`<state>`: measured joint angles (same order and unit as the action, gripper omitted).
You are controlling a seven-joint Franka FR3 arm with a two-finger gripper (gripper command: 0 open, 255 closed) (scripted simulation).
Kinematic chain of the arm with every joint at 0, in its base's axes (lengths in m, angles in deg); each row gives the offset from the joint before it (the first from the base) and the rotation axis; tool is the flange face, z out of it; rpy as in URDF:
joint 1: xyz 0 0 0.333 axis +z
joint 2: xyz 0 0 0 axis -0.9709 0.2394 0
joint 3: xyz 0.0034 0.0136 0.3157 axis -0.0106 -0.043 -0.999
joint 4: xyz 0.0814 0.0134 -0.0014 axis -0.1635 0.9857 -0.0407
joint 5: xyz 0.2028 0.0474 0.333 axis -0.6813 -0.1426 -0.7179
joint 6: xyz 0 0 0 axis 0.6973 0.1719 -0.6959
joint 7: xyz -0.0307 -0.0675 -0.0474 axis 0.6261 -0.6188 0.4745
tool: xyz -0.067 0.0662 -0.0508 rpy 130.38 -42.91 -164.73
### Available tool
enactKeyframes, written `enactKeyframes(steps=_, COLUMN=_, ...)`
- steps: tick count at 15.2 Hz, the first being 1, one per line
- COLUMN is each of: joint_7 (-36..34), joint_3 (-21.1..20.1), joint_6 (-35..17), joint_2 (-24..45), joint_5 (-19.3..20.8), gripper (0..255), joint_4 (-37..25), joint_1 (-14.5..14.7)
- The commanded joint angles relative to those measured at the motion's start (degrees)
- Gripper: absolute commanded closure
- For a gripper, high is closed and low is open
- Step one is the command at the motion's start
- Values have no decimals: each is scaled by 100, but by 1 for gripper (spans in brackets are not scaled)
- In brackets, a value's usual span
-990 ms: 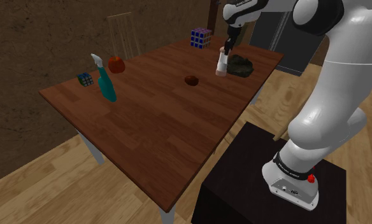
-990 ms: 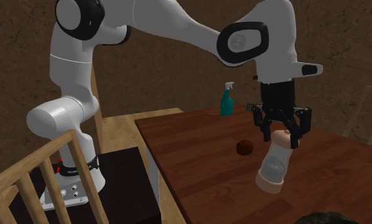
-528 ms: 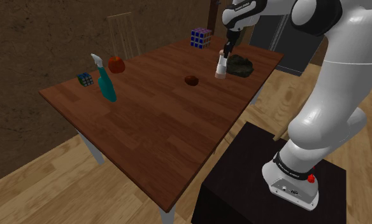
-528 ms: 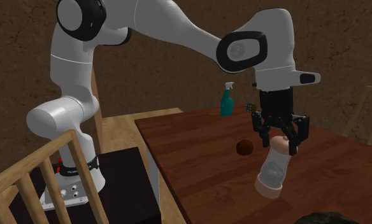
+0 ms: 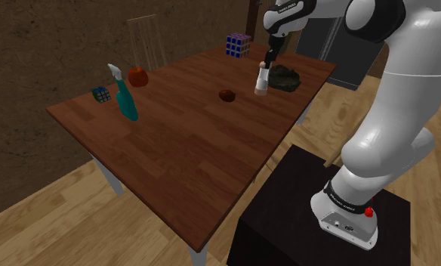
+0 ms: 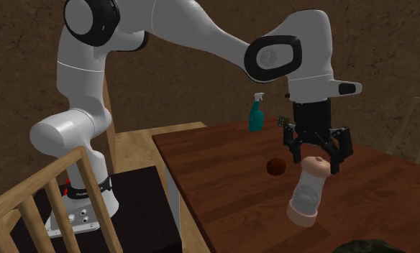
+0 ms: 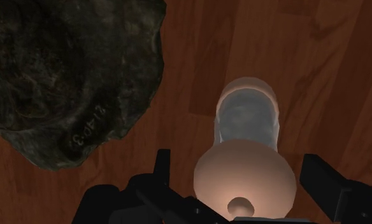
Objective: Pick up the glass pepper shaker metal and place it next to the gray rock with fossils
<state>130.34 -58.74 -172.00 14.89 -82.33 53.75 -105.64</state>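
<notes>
Since the shaker [image 6: 307, 194] is still tilted below the claw [image 6: 316, 164], the rock [image 7: 64, 76] just beside it, the claw's fingers spread clear of its cap; the placing does not look done yet.

The dark rock [image 7: 64, 76] crowds the shaker [image 7: 248, 121] on one side; toward the small brown lump [image 5: 226, 95] the table [image 5: 181, 151] lies bare; the spray bottle [image 5: 127, 106] stands well apart.
</notes>
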Motion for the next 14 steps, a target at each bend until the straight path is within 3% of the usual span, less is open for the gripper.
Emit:
enactKeyframes(steps=1, joint_7=0, joint_3=0, joint_6=0, joint_2=0, joint_5=0, gripper=0, joint_4=0, joint_1=0)
enactKeyframes(steps=6, joint_7=-23, joint_3=-4, joint_6=593, joint_2=-319, joint_5=39, gripper=0, joint_4=-273, joint_1=46)
enactKeyframes(steps=14, joint_7=-23, joint_3=-4, joint_6=593, joint_2=-319, joint_5=39, gripper=0, joint_4=-273, joint_1=46)
